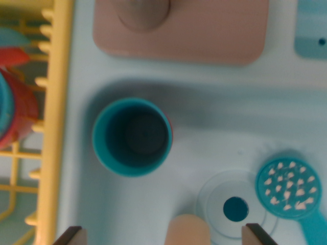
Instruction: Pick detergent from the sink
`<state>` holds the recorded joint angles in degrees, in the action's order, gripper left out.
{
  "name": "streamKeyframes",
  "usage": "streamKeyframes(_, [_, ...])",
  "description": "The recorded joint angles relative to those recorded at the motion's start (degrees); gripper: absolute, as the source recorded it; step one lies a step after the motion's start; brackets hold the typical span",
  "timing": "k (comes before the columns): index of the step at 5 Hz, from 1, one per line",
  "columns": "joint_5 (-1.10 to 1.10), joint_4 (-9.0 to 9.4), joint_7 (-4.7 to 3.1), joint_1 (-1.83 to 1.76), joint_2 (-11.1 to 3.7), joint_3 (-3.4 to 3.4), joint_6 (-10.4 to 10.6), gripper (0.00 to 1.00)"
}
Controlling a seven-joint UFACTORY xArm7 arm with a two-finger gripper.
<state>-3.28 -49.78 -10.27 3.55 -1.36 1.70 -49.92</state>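
None of the pick is seen as done yet. The detergent [188,230] is taken to be the beige rounded thing at the lower edge of the sink [219,138], though this cannot be told surely. The gripper [164,236] is spread wide above it, nothing pinched. Lowering, closing and lifting are left. A cup [132,137] stands near, a drain [235,209] just beside.

A cup [132,137] stands in the sink [214,127], with a rack [53,122] along the wrist view's left. A brush [289,189] lies at lower right beside the drain [235,209], and a board [181,33] sits above the cup.
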Motion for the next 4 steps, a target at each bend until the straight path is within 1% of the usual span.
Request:
streamKeyframes(1, [0.00, 0.00, 0.00, 0.00, 0.00, 0.00, 0.00, 0.00])
streamKeyframes(2, [-0.15, 1.92, -0.36, 0.11, -0.02, 0.13, 1.91, 0.00])
streamKeyframes(3, [-0.15, 1.92, -0.36, 0.11, -0.02, 0.13, 1.91, 0.00])
streamKeyframes(4, [-0.29, 3.57, -0.66, 0.20, -0.03, 0.24, 3.54, 0.00])
